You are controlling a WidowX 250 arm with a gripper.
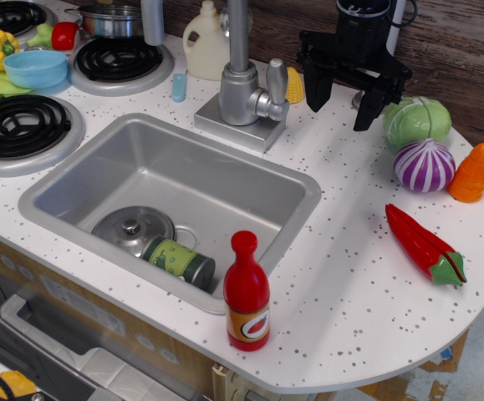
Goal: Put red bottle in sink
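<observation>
Red bottle (pixel 247 294) glossy, round cap, orange-yellow label, upright beside sink (pixel 300 196) rim; pincer (pixel 343 104) released, well apart.

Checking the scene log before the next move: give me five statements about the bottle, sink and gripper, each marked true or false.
1. The red bottle stands upright on the countertop at the sink's near right corner. True.
2. The sink is empty. False: a green-labelled can and a metal lid lie in it.
3. The gripper is shut on the red bottle. False: it hangs open near the faucet, far from the bottle and holding nothing.
4. A red chili pepper lies on the countertop to the right of the sink. True.
5. The red bottle's cap is off. False: the round red cap sits on the neck.
</observation>
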